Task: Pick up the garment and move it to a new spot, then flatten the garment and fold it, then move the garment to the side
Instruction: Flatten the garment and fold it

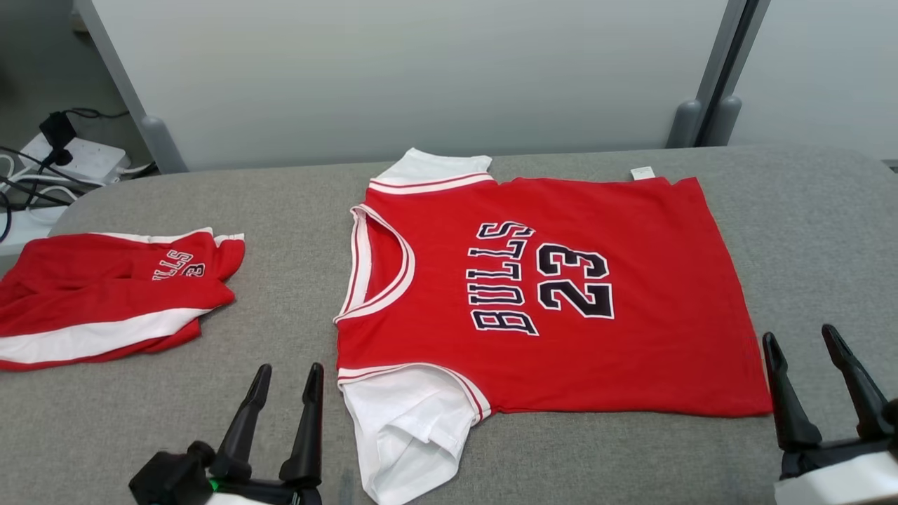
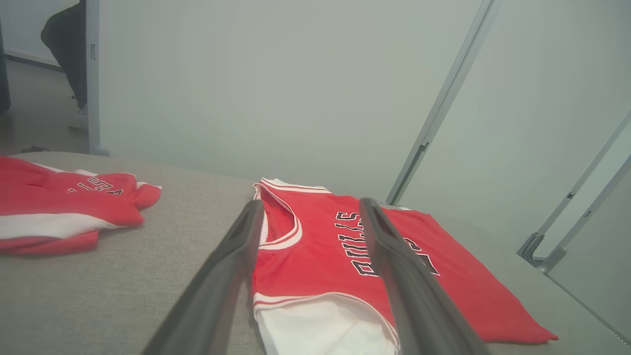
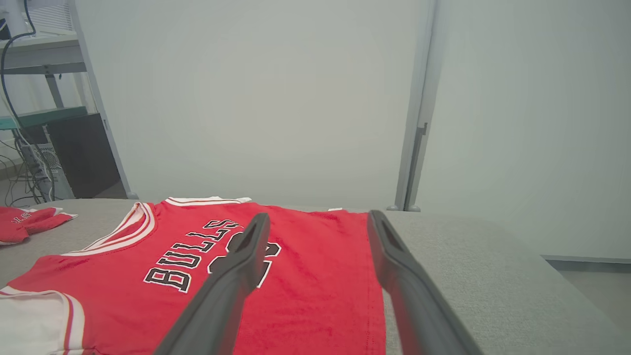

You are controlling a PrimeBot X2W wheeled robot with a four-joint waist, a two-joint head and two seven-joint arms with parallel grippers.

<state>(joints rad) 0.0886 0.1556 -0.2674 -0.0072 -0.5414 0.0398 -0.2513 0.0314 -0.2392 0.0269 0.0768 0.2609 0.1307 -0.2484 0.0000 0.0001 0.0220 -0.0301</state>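
Note:
A red BULLS 23 jersey with white sleeves, the garment (image 1: 631,280), lies spread flat on the grey table, neck toward the left. It also shows in the left wrist view as the garment (image 2: 315,246) and in the right wrist view as the garment (image 3: 305,281). My left gripper (image 1: 289,375) stands open near the front edge, just left of the near white sleeve, holding nothing. My right gripper (image 1: 801,340) is open too, just off the jersey's near hem corner, with nothing between its fingers. Each pair of fingers points up over the cloth in its own wrist view, the left gripper (image 2: 309,206) and the right gripper (image 3: 318,217).
A second red and white garment (image 1: 105,294) lies folded at the table's left end. Pale partition panels (image 1: 421,70) stand behind the table. A power strip with cables (image 1: 70,158) sits off the back left corner. A person's leg (image 2: 69,54) shows far left in the left wrist view.

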